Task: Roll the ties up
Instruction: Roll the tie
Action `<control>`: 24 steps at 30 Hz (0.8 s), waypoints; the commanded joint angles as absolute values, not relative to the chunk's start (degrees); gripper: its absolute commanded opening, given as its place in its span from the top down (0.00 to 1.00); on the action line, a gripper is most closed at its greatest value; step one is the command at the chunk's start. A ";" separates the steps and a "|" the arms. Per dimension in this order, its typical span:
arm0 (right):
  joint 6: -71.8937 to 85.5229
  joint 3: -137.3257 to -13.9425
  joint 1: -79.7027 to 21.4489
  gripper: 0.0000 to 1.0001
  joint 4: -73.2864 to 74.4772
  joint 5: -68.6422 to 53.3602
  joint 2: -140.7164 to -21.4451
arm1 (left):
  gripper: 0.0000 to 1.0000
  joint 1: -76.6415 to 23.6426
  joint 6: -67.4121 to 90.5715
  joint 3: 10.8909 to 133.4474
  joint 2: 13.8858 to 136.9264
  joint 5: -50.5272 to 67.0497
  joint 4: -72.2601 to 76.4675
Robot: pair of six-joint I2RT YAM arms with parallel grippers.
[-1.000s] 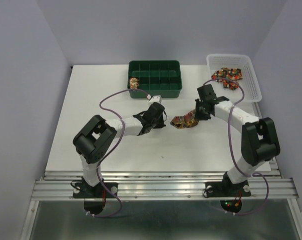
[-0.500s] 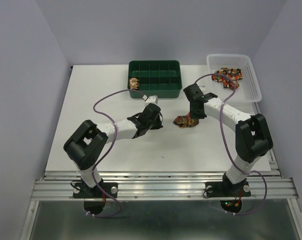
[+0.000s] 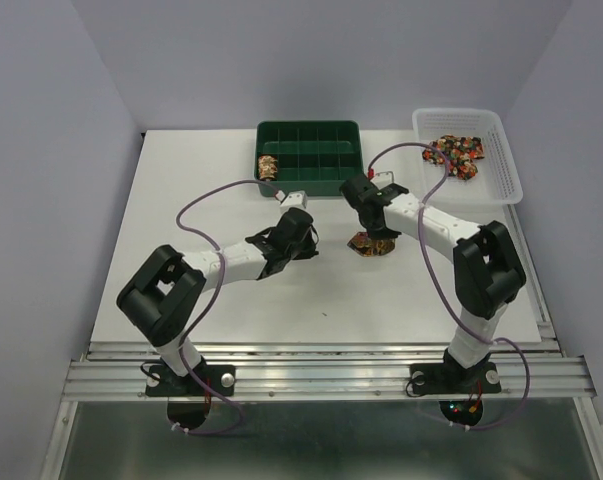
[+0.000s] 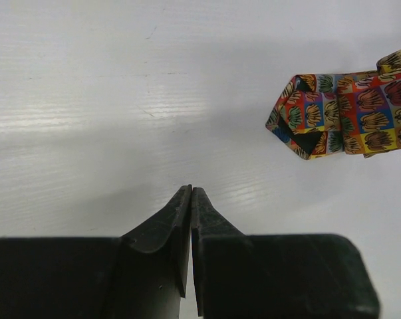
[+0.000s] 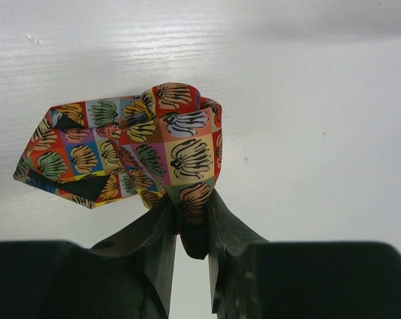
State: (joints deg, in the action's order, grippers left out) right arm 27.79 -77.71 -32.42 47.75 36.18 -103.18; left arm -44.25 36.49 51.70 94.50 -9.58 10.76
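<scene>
A partly rolled tie (image 3: 372,244) with a bright patchwork print rests on the white table (image 3: 181,200) near the middle. My right gripper (image 3: 374,232) is shut on its rolled end; in the right wrist view the fabric bulges up from between the fingers (image 5: 190,207), and the tie's (image 5: 137,143) loose pointed end trails to the left. My left gripper (image 3: 308,240) is shut and empty (image 4: 191,191), left of the tie and apart from it. The tie's tip (image 4: 343,116) shows at the right of the left wrist view.
A green compartment tray (image 3: 309,126) at the back holds one rolled tie (image 3: 268,165) in a left cell. A white basket (image 3: 508,170) at the back right holds more loose ties (image 3: 455,153). Purple cables arc over both arms.
My right arm has swung left, turning the gripper and raising the tie's gripped end a little. My left gripper has drawn back to the left, away from the tie. Neither gripper's jaws have changed.
</scene>
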 commanded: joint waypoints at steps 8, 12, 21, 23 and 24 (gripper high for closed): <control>32.96 -86.13 -36.56 0.89 55.37 45.17 -109.68 | 0.84 -42.36 37.62 47.55 88.07 -11.51 11.16; 33.92 -87.45 -37.87 0.90 56.86 46.75 -111.44 | 0.84 -42.19 37.79 46.76 86.75 -11.69 11.07; 34.37 -90.26 -41.57 0.90 57.92 47.37 -115.13 | 0.84 -41.84 38.41 45.44 84.82 -12.39 10.55; 34.80 -91.23 -42.10 0.90 58.27 47.64 -116.71 | 0.84 -41.75 38.76 45.26 84.29 -12.65 10.11; 34.72 -91.40 -42.62 0.90 58.36 47.38 -117.07 | 0.84 -41.57 38.76 44.92 83.85 -12.83 10.02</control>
State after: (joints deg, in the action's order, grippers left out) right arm 32.82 -88.12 -41.21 56.82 45.78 -115.39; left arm -42.24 38.39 46.13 87.35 -11.05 10.35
